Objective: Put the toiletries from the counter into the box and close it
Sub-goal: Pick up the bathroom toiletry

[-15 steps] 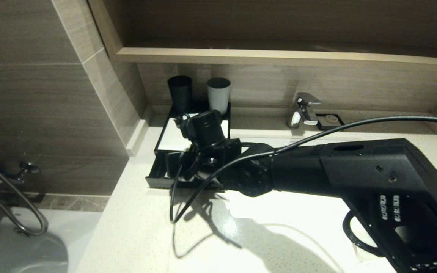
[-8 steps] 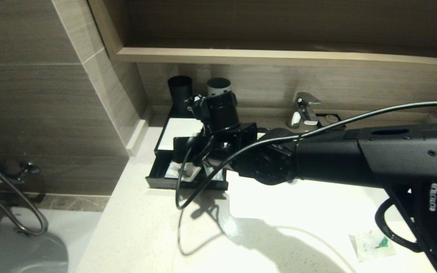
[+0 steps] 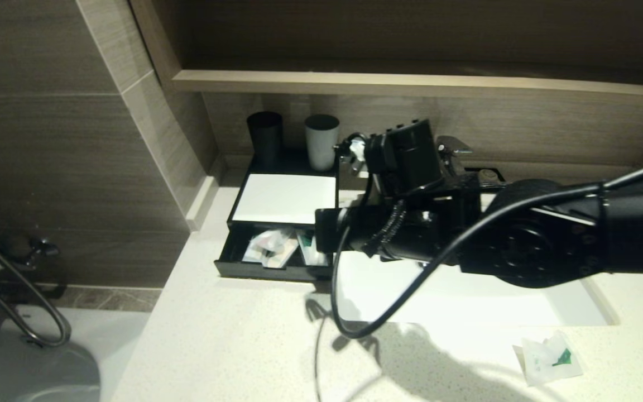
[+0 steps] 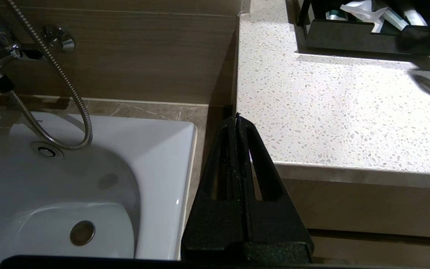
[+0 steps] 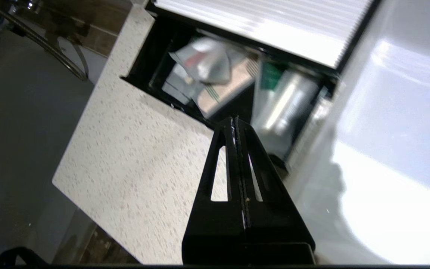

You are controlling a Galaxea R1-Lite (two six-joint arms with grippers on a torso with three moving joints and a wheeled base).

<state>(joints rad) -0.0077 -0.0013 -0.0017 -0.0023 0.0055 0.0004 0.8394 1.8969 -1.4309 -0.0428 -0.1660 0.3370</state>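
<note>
The black box (image 3: pixel 285 198) with its white panel stands at the counter's (image 3: pixel 232 335) back left. Its drawer (image 3: pixel 232 251) is pulled out, and several clear-and-white toiletries (image 3: pixel 270 248) lie inside. The wrist view shows them too: a crumpled packet (image 5: pixel 207 67) and a long one (image 5: pixel 286 104). One squarish packet with a green mark (image 3: pixel 547 357) lies on the counter at the front right. My right gripper (image 5: pixel 234 118) is shut and empty, hovering just off the drawer's right front corner. My left gripper (image 4: pixel 236 117) is shut and parked beside the counter's left edge.
A black cup (image 3: pixel 264 137) and a grey cup (image 3: pixel 321 139) stand on the back of the box. The white basin (image 3: pixel 466 301) lies under my right arm, with the tap (image 3: pixel 450 153) and a soap dish (image 3: pixel 486 176) behind it. A bathtub (image 4: pixel 69 186) is left of the counter.
My right arm has drawn back from over the drawer, rising and swinging right. The packets in the drawer and the squarish packet on the counter have come into view.
</note>
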